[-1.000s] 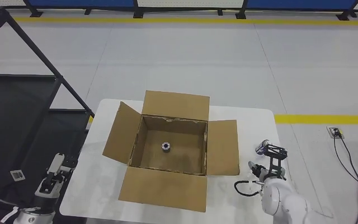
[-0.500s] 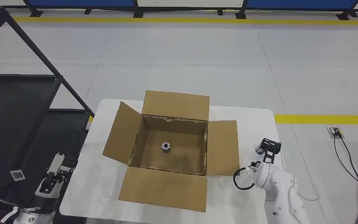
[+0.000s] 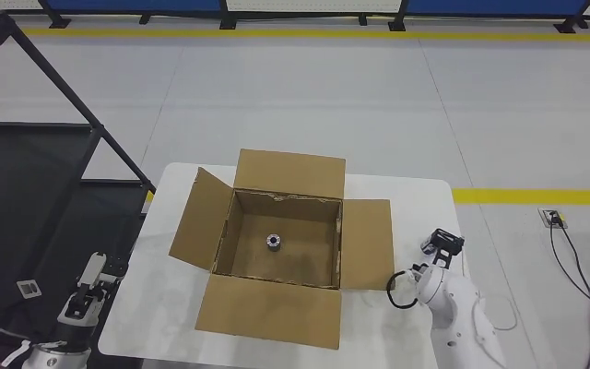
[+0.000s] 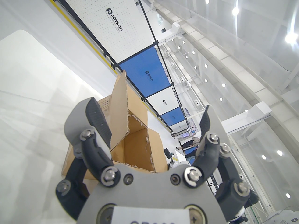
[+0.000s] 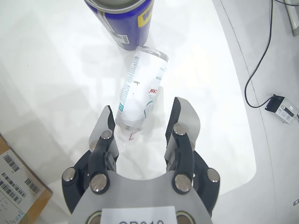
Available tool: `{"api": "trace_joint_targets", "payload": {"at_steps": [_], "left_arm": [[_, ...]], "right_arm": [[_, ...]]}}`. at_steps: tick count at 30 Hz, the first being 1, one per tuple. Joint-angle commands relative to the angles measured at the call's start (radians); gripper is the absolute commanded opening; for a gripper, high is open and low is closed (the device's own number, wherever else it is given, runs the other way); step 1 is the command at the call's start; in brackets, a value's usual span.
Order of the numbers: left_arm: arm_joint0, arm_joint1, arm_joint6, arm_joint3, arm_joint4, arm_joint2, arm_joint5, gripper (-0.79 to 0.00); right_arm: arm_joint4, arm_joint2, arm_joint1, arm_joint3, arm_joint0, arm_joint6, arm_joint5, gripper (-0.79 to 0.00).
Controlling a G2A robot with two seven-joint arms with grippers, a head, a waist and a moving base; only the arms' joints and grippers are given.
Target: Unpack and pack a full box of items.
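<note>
An open cardboard box (image 3: 277, 314) stands mid-table with its four flaps spread; one small round metal part (image 3: 273, 242) lies on its floor. To the box's right, a clear labelled bottle (image 5: 140, 89) lies on its side on the white table (image 3: 415, 198). My right gripper (image 5: 142, 108) is open, one finger on each side of the bottle's lower end, with no visible grip. A blue spray can (image 5: 123, 8) stands upright just past the bottle, touching its far end. My left gripper (image 4: 149, 108) is open and empty, raised off the table's left corner, with the box (image 4: 137, 141) ahead of it.
The box's corner with barcode labels (image 5: 18, 178) sits close beside the right gripper. The table's rounded right edge (image 5: 236, 71) is near, with cables and a small grey unit (image 5: 281, 109) on the floor below. A black frame (image 3: 83, 129) stands left of the table.
The right arm has swung in toward the box and its gripper has shifted slightly farther out over the bottle and can. The left arm has not moved.
</note>
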State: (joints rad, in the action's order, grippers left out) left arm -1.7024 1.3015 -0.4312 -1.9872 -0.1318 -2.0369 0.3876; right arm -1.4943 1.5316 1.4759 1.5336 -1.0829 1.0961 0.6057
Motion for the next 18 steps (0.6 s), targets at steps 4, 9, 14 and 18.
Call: {"api": "trace_joint_targets", "payload": {"at_steps": [4,9,14,18], "left_arm": [[0.000,0.000,0.000,0.000,0.000,0.000,0.000,0.000],[0.000,0.000,0.000,0.000,0.000,0.000,0.000,0.000],[0.000,0.000,0.000,0.000,0.000,0.000,0.000,0.000],[0.000,0.000,0.000,0.000,0.000,0.000,0.000,0.000]], "right_arm": [[0.014,-0.007,0.004,-0.036,0.026,-0.003,0.006,-0.308],[0.032,-0.012,0.007,-0.078,0.048,-0.008,0.009,-0.317],[0.040,-0.012,0.008,-0.108,0.060,-0.005,0.011,-0.336],[0.050,-0.006,0.009,-0.125,0.065,-0.008,0.014,-0.545]]}}
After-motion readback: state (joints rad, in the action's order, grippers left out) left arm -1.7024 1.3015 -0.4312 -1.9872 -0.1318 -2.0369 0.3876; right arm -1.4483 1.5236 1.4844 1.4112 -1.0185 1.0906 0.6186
